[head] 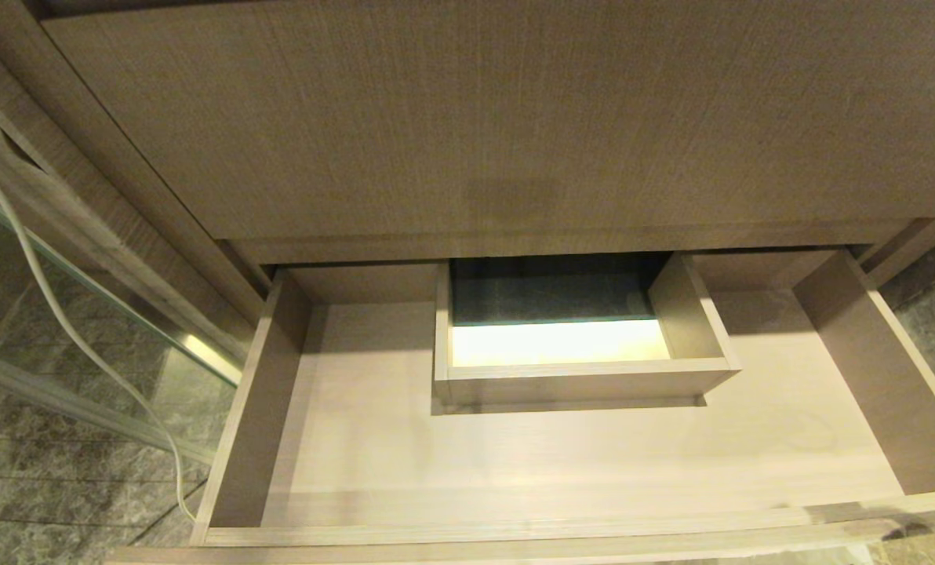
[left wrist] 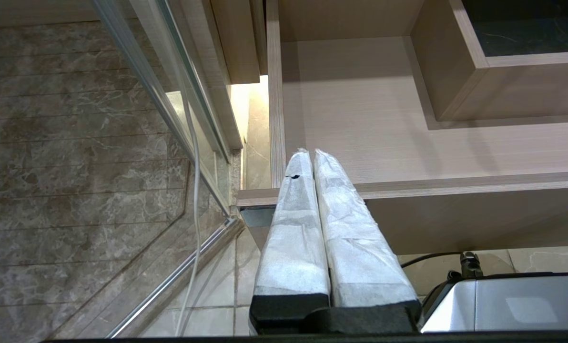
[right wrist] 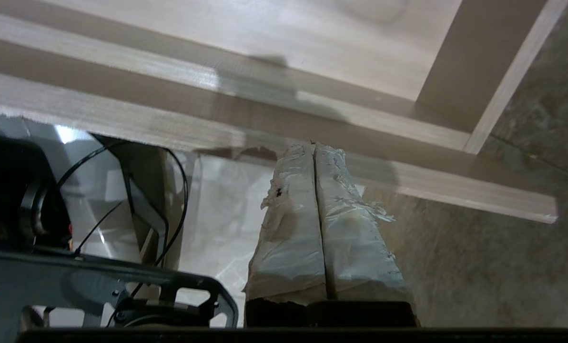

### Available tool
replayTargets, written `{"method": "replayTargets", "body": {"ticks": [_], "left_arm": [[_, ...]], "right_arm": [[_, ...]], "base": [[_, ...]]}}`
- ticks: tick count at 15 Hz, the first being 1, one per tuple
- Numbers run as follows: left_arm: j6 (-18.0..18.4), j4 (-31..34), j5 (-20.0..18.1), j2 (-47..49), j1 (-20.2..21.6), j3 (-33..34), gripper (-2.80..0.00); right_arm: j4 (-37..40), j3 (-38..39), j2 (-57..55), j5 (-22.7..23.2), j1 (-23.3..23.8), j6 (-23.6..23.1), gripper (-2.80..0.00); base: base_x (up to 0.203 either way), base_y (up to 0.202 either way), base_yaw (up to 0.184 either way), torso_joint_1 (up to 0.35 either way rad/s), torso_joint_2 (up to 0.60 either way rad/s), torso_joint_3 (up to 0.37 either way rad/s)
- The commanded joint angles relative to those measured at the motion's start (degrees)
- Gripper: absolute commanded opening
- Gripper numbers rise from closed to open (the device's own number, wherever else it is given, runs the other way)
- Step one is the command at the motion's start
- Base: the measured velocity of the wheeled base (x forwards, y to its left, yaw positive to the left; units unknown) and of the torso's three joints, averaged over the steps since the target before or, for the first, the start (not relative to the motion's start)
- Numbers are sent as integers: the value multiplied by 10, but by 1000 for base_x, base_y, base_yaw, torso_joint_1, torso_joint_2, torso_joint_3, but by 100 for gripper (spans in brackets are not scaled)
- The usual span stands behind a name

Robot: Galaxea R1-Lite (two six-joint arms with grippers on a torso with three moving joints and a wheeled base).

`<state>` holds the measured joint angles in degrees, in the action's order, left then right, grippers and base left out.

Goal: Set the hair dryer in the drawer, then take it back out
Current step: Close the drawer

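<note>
Below, both claws pressed closed and empty: right claw (right wrist: 314,147) near open drawer's (head: 514,537) front, left claw (left wrist: 311,153) alongside.

- The drawer (head: 562,541) stood pulled out below a tall panel (head: 483,118).
- A small box (head: 585,377) sat inside it at the back, in the middle.
- A glass door (head: 107,314) stood to the left, with a cord (head: 60,314) hanging before it.
- Floor tiles (head: 44,486) lay below.
</note>
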<state>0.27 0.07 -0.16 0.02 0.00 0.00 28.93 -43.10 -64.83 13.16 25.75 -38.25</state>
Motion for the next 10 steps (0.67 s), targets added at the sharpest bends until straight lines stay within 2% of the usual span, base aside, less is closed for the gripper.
{"method": "replayTargets", "body": {"ticks": [1,4,8,10], "left_arm": [[0,0,0,1,0,1,-280],[0,0,0,1,0,1,-280],[0,0,0,1,0,1,-280],[0,0,0,1,0,1,-280]], "right_arm": [[23,5,0,-5,0,-2,-280],[86,31,-6,-35,-3,-42,-280],[89,51,-24,-37,-2,-51,-280],[91,57,-55,-40,-1,-79,-280]], "base": [[0,0,0,0,0,0],[0,0,0,0,0,0],[0,0,0,0,0,0],[0,0,0,0,0,0]]}}
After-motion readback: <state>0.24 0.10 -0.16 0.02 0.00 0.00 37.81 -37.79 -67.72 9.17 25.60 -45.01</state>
